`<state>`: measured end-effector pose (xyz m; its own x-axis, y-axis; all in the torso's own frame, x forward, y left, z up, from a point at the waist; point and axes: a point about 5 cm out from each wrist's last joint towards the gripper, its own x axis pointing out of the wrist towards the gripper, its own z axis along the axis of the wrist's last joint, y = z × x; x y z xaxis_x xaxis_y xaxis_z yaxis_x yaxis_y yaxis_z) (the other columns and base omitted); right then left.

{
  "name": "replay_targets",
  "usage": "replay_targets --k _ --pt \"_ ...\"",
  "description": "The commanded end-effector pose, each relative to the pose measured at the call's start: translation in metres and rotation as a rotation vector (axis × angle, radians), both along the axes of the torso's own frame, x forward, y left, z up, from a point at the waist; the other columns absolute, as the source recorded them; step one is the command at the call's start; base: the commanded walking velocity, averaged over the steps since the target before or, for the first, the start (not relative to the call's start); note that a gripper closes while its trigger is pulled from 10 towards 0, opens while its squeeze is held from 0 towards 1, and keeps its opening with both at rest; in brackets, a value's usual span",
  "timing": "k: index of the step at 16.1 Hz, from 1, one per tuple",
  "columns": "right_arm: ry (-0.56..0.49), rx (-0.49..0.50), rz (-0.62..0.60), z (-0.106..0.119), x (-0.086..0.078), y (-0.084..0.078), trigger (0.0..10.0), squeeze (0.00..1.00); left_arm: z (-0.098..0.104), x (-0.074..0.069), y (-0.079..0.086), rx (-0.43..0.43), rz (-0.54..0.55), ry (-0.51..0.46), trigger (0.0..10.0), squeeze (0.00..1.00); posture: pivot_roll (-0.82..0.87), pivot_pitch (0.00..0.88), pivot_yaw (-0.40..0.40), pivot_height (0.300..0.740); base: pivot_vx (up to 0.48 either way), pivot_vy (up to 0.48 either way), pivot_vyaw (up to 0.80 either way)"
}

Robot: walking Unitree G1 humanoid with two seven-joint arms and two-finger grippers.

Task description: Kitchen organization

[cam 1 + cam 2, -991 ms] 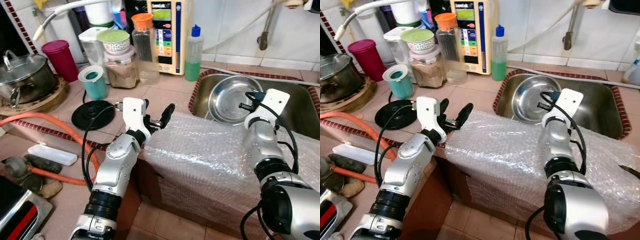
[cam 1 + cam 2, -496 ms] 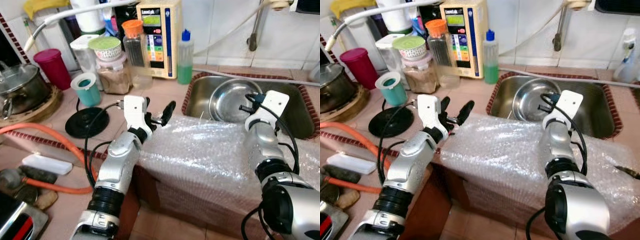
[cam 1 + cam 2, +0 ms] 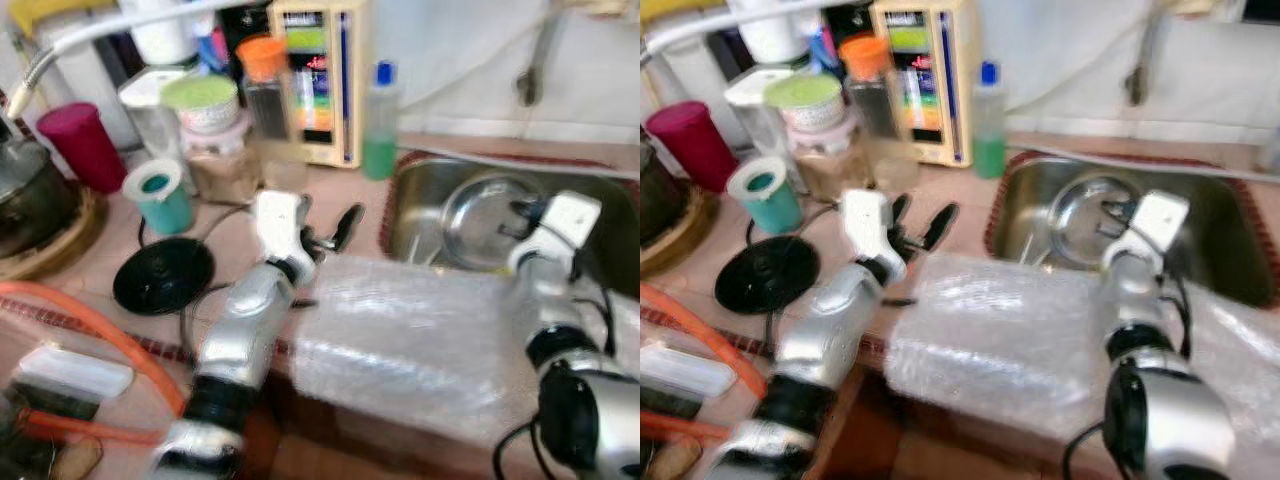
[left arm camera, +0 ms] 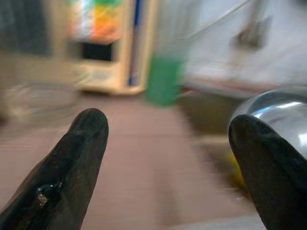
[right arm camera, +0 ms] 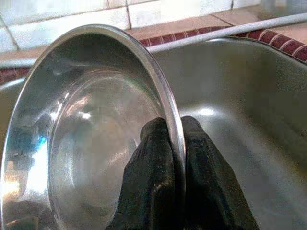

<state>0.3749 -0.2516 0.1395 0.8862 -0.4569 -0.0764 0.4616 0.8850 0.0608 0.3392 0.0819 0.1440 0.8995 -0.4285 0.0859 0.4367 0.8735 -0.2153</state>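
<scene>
Pinching the steel bowl rim in the sink with our right gripper. Left gripper hangs spread wide above the desk.

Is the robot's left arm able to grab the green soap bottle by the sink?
Probably yes. The left gripper hovers open over bare counter, and the green bottle stands ahead of it by the sink with nothing between them.

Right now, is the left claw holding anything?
No. The left claw is open over the counter, nothing between its fingers.
</scene>
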Motion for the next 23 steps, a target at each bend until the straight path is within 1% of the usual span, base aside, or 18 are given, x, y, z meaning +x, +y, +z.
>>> replay_targets --k 1,15,16,17,18,21,23 --pt "-0.077 -0.042 0.011 0.022 0.006 -0.003 10.0 0.00 0.008 0.000 -0.011 -0.006 -0.033 -0.029 10.0 0.00 0.00 0.000 0.111 0.740 0.465 0.000 0.00" --pt "-0.077 -0.042 0.011 0.022 0.006 -0.003 10.0 0.00 0.008 0.000 -0.011 -0.006 -0.033 -0.029 10.0 0.00 0.00 0.000 0.111 0.740 0.465 0.000 0.00" --pt "-0.076 -0.045 0.007 0.022 0.006 -0.003 10.0 0.00 0.008 0.000 -0.011 -0.015 -0.030 -0.023 10.0 0.00 0.00 0.000 0.111 0.740 0.000 0.000 0.00" --pt "-0.050 -0.131 0.016 0.035 0.013 0.000 10.0 0.00 0.003 -0.004 -0.010 -0.053 -0.008 0.002 10.0 0.00 0.02 0.000 0.097 0.740 0.000 0.000 0.00" --pt "-0.035 -0.167 0.019 0.038 0.014 0.001 10.0 0.00 0.001 -0.004 -0.008 -0.053 0.017 0.018 10.0 0.00 0.02 0.000 0.097 0.740 0.000 0.000 0.00" --pt "-0.027 -0.153 0.021 0.034 0.013 0.001 10.0 0.00 -0.001 0.000 -0.006 -0.057 0.043 0.046 10.0 0.00 0.02 0.000 0.091 0.740 0.000 0.000 0.00" --pt "-0.026 -0.142 0.035 0.032 0.013 0.004 10.0 0.00 -0.002 0.002 -0.002 -0.043 0.071 0.056 10.0 0.00 0.02 0.000 0.091 0.740 0.000 0.000 0.00"
